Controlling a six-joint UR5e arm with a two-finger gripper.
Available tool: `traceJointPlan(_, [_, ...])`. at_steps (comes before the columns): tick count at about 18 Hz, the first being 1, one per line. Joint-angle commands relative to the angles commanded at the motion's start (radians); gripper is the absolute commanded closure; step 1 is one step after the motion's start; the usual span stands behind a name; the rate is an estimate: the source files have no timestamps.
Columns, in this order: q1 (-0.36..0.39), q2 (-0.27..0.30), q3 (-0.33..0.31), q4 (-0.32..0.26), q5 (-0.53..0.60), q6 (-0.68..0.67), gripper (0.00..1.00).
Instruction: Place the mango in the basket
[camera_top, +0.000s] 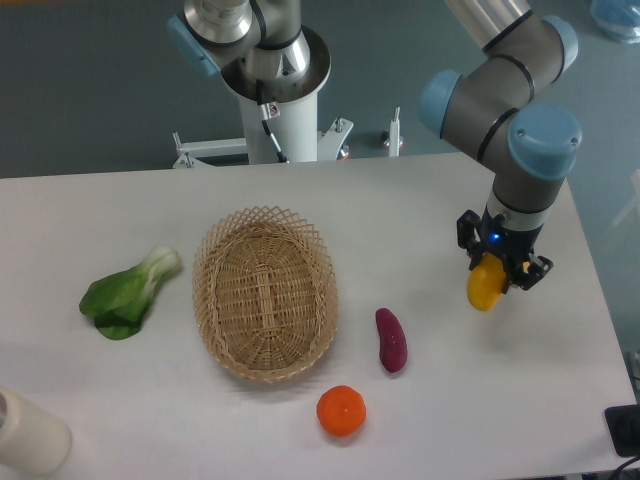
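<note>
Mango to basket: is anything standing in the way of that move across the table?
The claw holds the mango at the right side of the table. Between it and the basket lies only the purple vegetable, low on the table near the basket's right rim. A carry above the table should clear it.

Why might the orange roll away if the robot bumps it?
The orange looks round, so a nudge would probably send it rolling across the flat table. Nothing touches it to stop it. Its skin looks smooth, so the jaws might slip on it.

mango (484, 287): 1 | basket (264, 294): 1 | orange (341, 411): 1 | eggplant (391, 340): 1 | bok choy (130, 293): 1 | bottle (30, 432): 1
</note>
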Motion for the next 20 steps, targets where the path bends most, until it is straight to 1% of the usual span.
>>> traceJointPlan(10, [-0.003, -0.002, 0.003, -0.003, 0.0, -0.002, 0.5])
traceJointPlan(13, [-0.008, -0.003, -0.003, -0.011, 0.034, -0.002, 0.49])
traceJointPlan(18, [-0.063, 0.005, -0.008, -0.018, 0.037, -0.018, 0.5])
traceJointPlan(20, [-0.09, 0.009, -0.009, -0.02, 0.031, -0.049, 0.51])
